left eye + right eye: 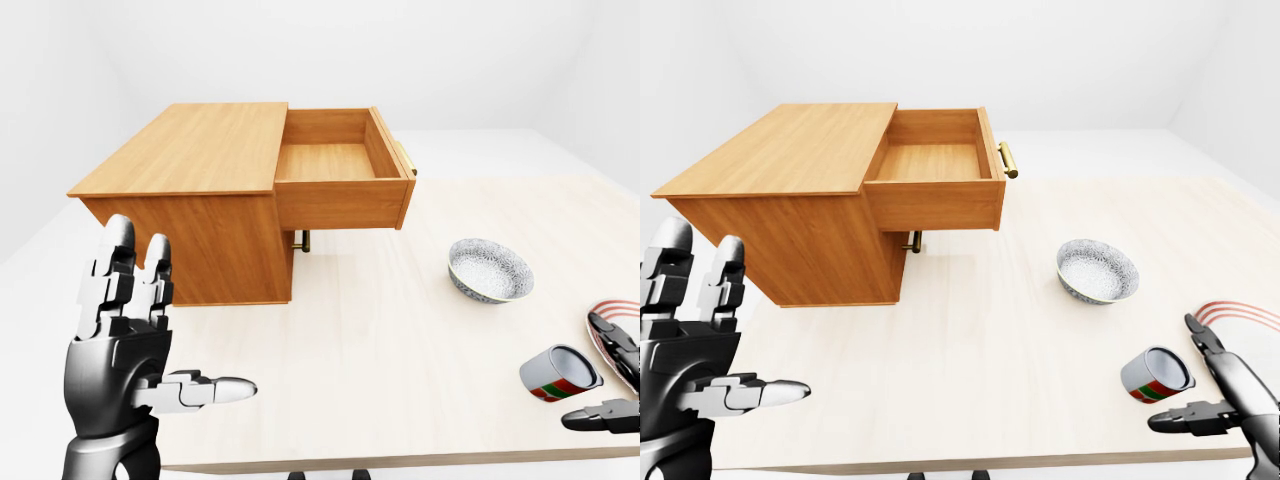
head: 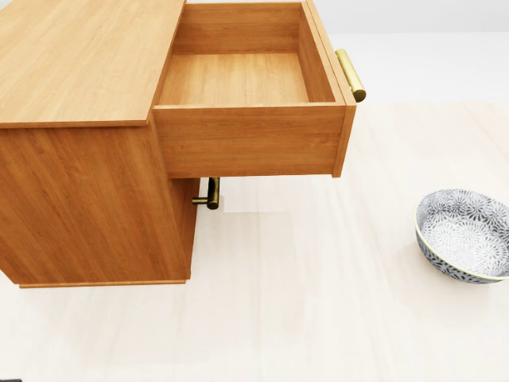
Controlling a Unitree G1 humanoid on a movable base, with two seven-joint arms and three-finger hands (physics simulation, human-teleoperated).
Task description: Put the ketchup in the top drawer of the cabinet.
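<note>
Left robot hand (image 1: 130, 345) stands raised, fingers spread wide over the tabletop (image 1: 380, 370); right robot hand (image 1: 612, 385) spreads open beside the lying ketchup (image 1: 560, 373). Head view: top drawer (image 2: 246, 79) pulled open. Right-eye view: bowl (image 1: 1097, 271) near the ketchup.

I see a patterned bowl (image 1: 1097, 270) standing upright on the pale worktop (image 1: 980, 350), up and left of my right fingers (image 1: 1203, 343) in the right-eye view. A red-striped plate (image 1: 612, 335) lies partly under those fingers at the left-eye view's right edge.
</note>
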